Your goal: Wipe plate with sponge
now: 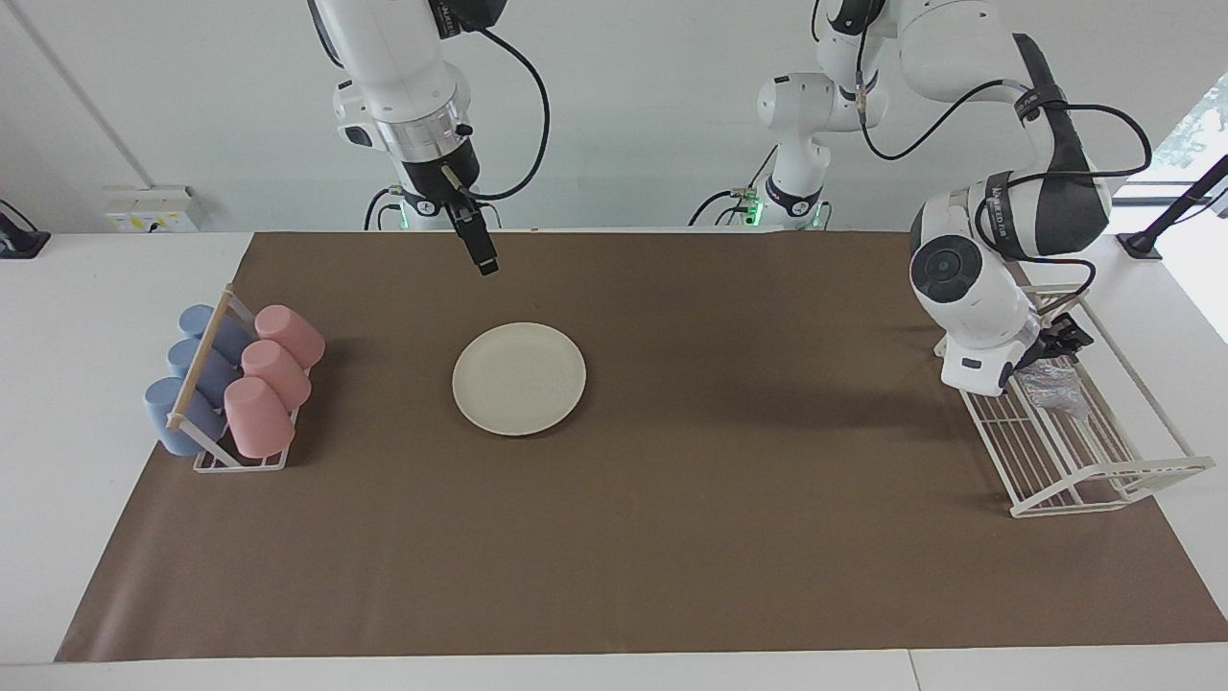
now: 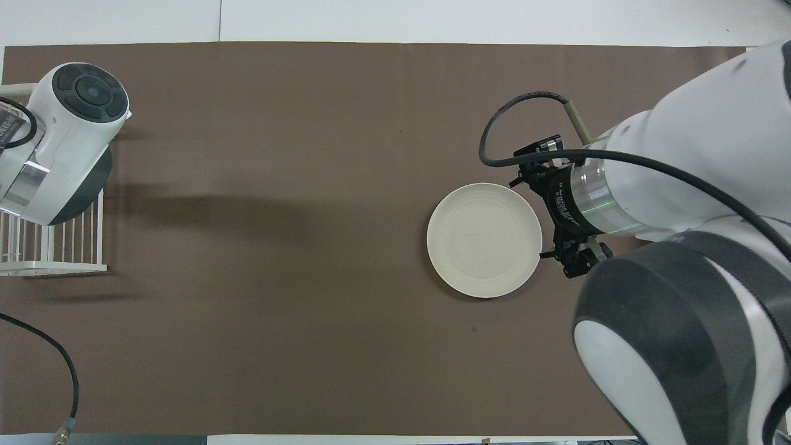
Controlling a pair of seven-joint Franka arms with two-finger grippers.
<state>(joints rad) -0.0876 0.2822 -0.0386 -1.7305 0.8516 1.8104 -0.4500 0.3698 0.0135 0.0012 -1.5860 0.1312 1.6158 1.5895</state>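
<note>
Two arms show in the facing view: the left gripper (image 1: 1050, 357) sits low in the white wire rack (image 1: 1103, 451) at frame right, at the sponge (image 1: 1053, 386). Plate (image 1: 519, 378) lies centre-left on the brown tabletop (image 1: 720, 528); right gripper (image 1: 484, 264) hangs upper left, jaws open. Overhead, plate (image 2: 484, 240) lies right of centre.

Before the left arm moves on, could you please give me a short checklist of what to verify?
1. Sponge in the white wire rack: ok.
2. Left gripper at the sponge: ok.
3. Grip closed on the sponge: cannot tell.
4. Plate lies flat and bare on the brown mat: ok.
5. Right gripper waits raised, off the plate: ok.
6. Mat between rack and plate free: ok.
</note>
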